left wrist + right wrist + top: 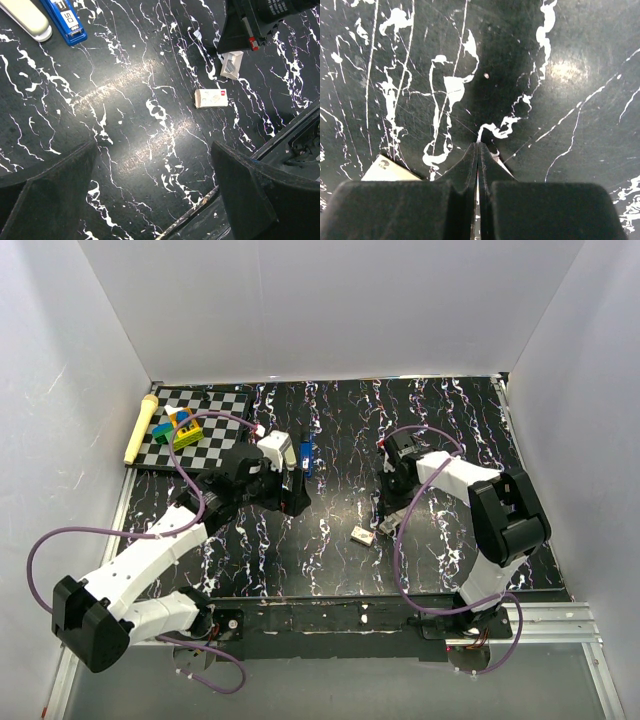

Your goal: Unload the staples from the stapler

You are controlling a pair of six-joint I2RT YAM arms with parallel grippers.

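The blue stapler [306, 457] lies closed on the black marbled table behind my left wrist, next to a cream oblong bar [288, 452]. In the left wrist view the stapler [64, 19] and the bar [27, 19] sit at the top left corner. My left gripper [296, 497] is open and empty above bare table, its fingers [47, 192] wide apart, well short of the stapler. My right gripper [386, 524] is shut with its tips [478, 146] pressed together just above the table; nothing shows between them.
A small white box with a red mark [362, 535] lies mid-table, also in the left wrist view [211, 98]; a second white piece [231, 65] lies beside the right gripper. A checkered mat [215, 405] with coloured blocks [182, 428] and a yellow stick [140, 428] sits far left.
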